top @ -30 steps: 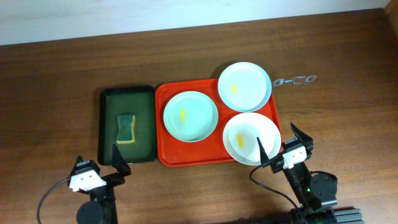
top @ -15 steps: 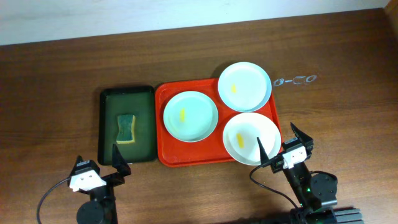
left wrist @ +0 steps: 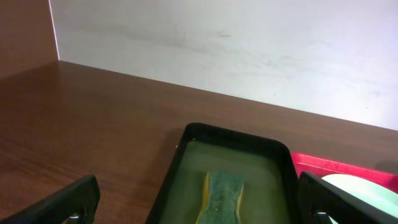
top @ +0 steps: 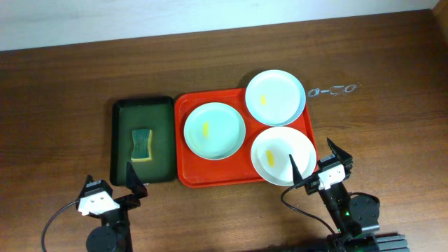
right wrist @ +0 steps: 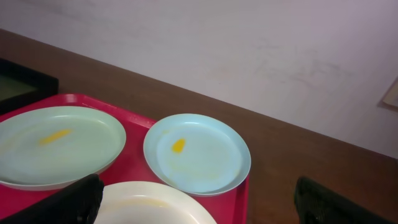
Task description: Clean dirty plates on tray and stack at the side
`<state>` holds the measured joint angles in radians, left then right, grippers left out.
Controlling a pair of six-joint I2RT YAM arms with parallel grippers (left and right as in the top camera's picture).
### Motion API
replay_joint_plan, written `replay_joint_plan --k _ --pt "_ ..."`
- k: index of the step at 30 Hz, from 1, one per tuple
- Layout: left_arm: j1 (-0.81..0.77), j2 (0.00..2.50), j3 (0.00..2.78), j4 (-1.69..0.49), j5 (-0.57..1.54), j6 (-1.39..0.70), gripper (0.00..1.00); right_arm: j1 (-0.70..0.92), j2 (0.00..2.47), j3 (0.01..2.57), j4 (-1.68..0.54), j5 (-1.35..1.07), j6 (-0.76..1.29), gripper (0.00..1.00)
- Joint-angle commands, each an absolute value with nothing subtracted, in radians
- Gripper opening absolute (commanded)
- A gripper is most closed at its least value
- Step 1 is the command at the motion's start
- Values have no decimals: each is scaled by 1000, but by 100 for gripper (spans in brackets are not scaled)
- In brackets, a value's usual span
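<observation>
I am watching both pincers at the near edge of the wooden table. The right pincer is standing with its jaws wide apart and holding nothing, and the left pincer is gaping in the same way. Just ahead of the right pincer the red tray is lying, and it is carrying three plates, each showing a yellow smear. The nearest plate is sitting just before its left finger, between the pincer and the other two: the far plate straight ahead and the middle plate ahead to the left. Ahead of the left pincer a dark green tray is holding a green-yellow sponge. Beyond the right pincer some pale writing is showing on the wood, but I am not able to read it.
</observation>
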<state>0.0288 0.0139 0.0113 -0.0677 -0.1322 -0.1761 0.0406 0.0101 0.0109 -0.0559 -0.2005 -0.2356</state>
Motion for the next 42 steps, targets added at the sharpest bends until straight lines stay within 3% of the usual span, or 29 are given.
replay_joint_plan --k 1,13,17,20,24,28,34,36,40,41,42 --pt "25 7 10 -70 -147 -160 99 32 6 6 -60 -206 -231 98" --pt "25 7 10 -67 -122 -164 99 32 6 6 -56 -247 -221 98" --pt "25 7 32 -73 53 -164 99 32 6 6 -3 -286 -203 98" --pt "25 19 194 -268 109 -163 99 32 6 78 -19 -293 -44 98" --pt "25 154 505 -522 109 -163 99 32 49 294 -184 -296 2 99" --pt "25 437 852 -740 109 -163 99 32 289 646 -440 -300 1 98" --pt "25 1050 1411 -1269 112 -117 99 32 951 1338 -1030 -307 2 98" --pt "25 1189 1493 -1328 117 -118 99 32 1122 1456 -1046 -326 23 98" --pt "25 1402 1505 -1326 158 -118 99 32 1383 1501 -1066 -611 144 98" --pt "25 1437 1505 -1325 158 -118 97 32 1428 1501 -1067 -645 143 98" --pt "25 1472 1505 -1325 157 -117 87 34 1469 1500 -1073 -662 144 94"
